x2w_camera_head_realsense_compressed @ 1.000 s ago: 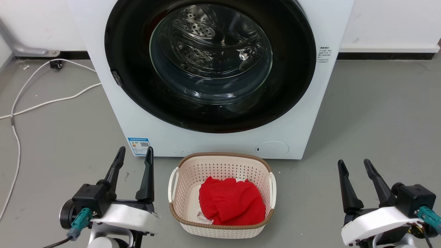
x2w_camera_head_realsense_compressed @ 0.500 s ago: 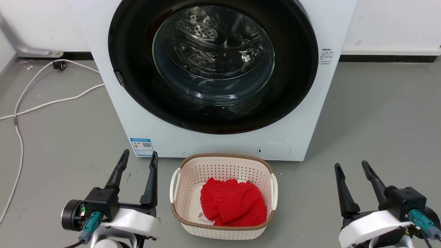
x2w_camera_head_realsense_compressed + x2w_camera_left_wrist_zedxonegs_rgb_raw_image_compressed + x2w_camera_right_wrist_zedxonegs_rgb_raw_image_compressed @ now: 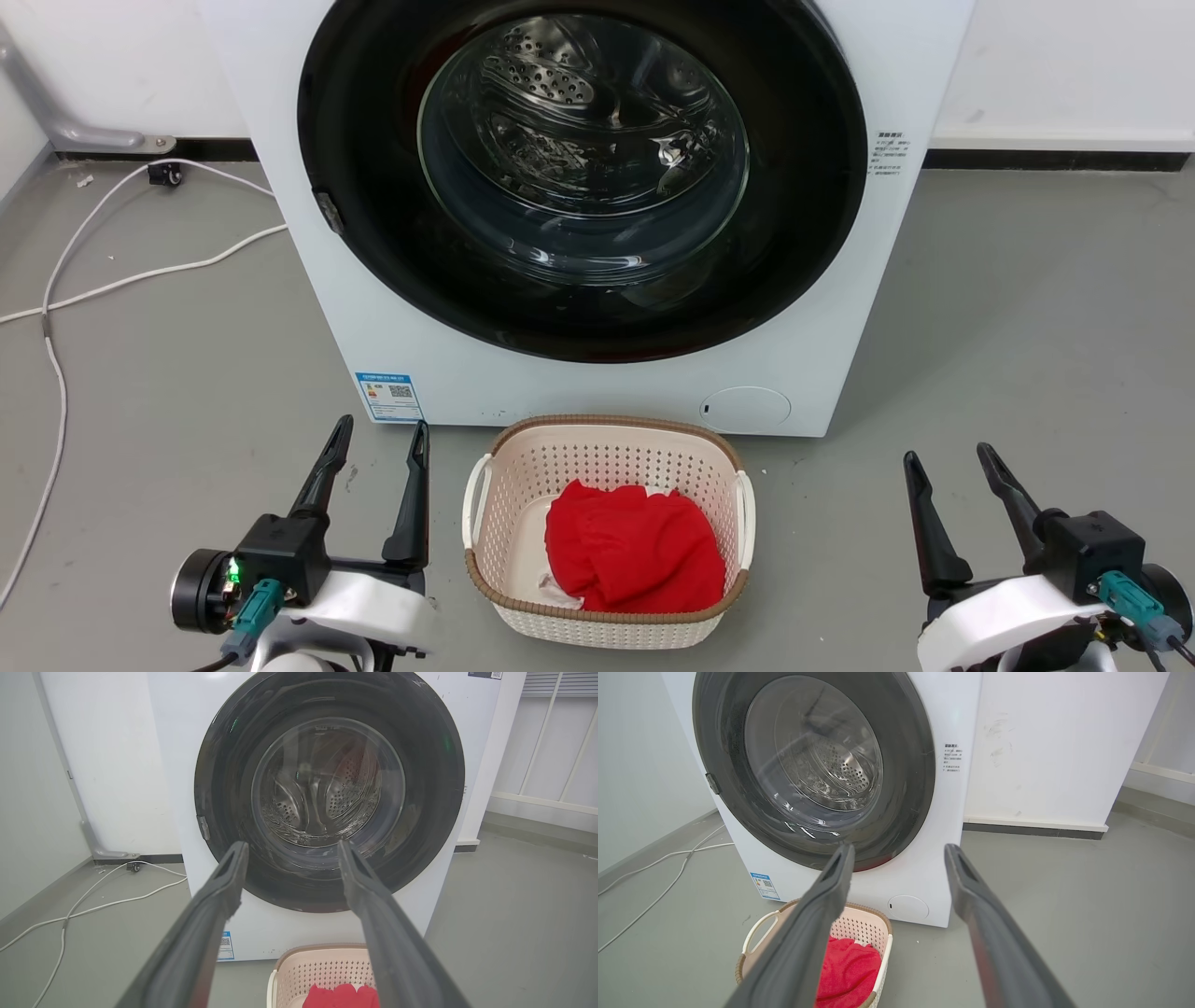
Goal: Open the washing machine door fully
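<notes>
Over the last second the whole head view has slid a little, so the washing machine [image 3: 392,317] now sits slightly further right in it; we read that as our own camera turning, not the machine moving. The door [image 3: 583,177] has not changed at all: it lies closed, flat against the machine's front, covering most of that front above the basket [image 3: 607,627] with its red cloth [image 3: 635,560]. The two grippers have sunk a touch lower in the view and drawn slightly toward each other. The left gripper [image 3: 384,425] and the right gripper [image 3: 944,452] each have their two fingers spread with nothing between them. They stand low on either side of the basket, well apart from the door. For the task we judge that nothing is done yet (this looks like settling the posture before a reach). The door is a round disc, so it has no long axis to speak of, and its face points straight out of the machine toward us. Its glass middle [image 3: 653,224] shows the steel drum [image 3: 551,84] behind. A small grey tab [image 3: 327,213] on the rim at our left, about mid-height, alone breaks the circle. We cannot tell whether it is hinge or catch, and that decides which side must swing out.
</notes>
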Motion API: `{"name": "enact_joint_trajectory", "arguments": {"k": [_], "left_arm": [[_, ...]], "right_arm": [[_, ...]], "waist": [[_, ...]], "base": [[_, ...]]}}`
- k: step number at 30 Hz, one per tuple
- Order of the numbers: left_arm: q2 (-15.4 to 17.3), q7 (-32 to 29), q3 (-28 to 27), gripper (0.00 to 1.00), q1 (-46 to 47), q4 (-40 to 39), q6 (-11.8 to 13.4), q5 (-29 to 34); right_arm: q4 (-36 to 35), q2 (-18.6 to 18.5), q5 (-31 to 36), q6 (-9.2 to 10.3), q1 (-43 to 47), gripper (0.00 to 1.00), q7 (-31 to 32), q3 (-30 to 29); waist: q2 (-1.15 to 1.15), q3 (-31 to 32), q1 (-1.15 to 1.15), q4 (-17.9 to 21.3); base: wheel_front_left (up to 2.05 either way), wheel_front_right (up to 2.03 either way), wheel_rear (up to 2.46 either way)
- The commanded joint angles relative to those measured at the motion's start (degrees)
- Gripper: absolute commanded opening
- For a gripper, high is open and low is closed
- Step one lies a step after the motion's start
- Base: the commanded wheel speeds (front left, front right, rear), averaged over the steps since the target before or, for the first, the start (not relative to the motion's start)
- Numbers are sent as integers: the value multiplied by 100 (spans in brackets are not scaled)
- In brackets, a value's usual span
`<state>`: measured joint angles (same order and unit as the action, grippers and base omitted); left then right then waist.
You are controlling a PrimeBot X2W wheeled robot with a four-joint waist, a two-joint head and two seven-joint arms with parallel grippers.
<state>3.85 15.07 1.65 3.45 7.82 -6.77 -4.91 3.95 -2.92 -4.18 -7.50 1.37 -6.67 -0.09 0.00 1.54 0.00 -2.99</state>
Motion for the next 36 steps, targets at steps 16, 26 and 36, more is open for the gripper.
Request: {"name": "enact_joint_trajectory", "arguments": {"k": [16, 26, 36], "left_arm": [[-35, 15, -78, 100, 2, 166, -42, -14], [-52, 15, -149, 100, 14, 268, -22, 21], [-63, 15, -207, 100, 42, 298, -7, 57]], "right_arm": [[180, 7, -286, 2, -18, 0, 27, 11], [600, 7, -2286, 2, -154, 0, -252, 137], [1310, 7, -4033, 2, -556, 0, -463, 245]], "waist": [[0, -3, 0, 29], [0, 8, 0, 59], [0, -6, 0, 93]], "base": [[0, 0, 0], [0, 0, 0], [0, 0, 0]]}}
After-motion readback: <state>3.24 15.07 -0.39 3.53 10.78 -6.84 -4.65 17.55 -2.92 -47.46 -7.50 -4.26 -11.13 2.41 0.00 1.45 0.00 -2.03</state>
